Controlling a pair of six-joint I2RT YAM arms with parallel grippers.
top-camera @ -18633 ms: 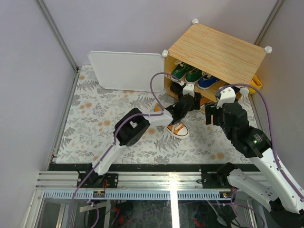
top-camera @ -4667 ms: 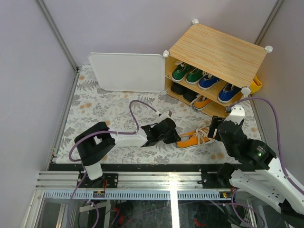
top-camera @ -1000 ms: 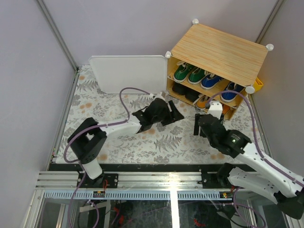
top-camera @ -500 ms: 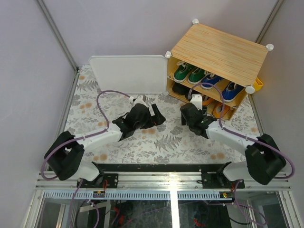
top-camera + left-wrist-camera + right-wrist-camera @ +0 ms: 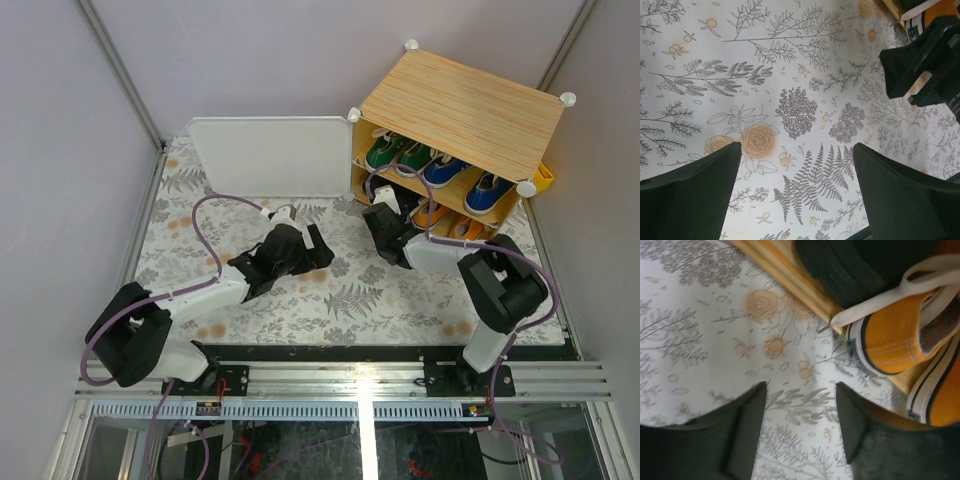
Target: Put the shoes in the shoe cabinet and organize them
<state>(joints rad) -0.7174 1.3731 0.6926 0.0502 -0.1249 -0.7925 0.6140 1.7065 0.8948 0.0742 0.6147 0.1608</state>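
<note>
Left pincer point(image 5: 795, 152) wide apart above flowered desk point(image 5: 790, 60), right pincer point(image 5: 800, 392) apart, empty, near orange shoes point(image 5: 895, 340) in shoe cabinet point(image 5: 460, 100)

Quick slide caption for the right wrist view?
Right gripper, open, over the floral mat beside orange sneakers and a black shoe in the cabinet.

**Light and sharpness**

Overhead view: bright, even, diffuse; faint soft shadows on the table cover point(image 5: 170, 215); glare streak on the near rail point(image 5: 365, 385). Left wrist view: crisp. Right wrist view: soft throughout, dark fingers point(image 5: 737, 440) blurred, featureless.
</note>
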